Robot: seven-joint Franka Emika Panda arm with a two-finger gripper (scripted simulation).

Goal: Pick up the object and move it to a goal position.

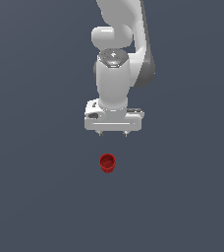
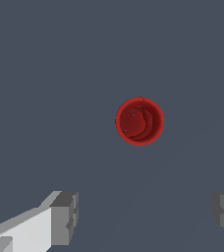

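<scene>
Our tool (image 1: pixel 113 134) hangs wide open and empty above the desk (image 1: pixel 35 197). The red cup (image 1: pixel 107 163) stands upright, mouth up, apart from the fingers (image 2: pixel 65 216). We judge it light, rigid, perhaps slippery; grip across its body beneath the rim.

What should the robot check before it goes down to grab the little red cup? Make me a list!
1. Tool open: ok. Its two fingers stand far apart, much wider than the red cup.
2. Tool empty: ok. Nothing sits between the fingers.
3. Cup upright: ok. The wrist view looks straight into its open mouth.
4. Tool lined up over the cup: not ok. In the wrist view the cup lies away from the gap between the fingers, and in the exterior view it sits apart from the tool.
5. Way down clear: ok. Only the plain dark floor surrounds the cup.
6. Goal spot: cannot tell. No marker shows.
</scene>
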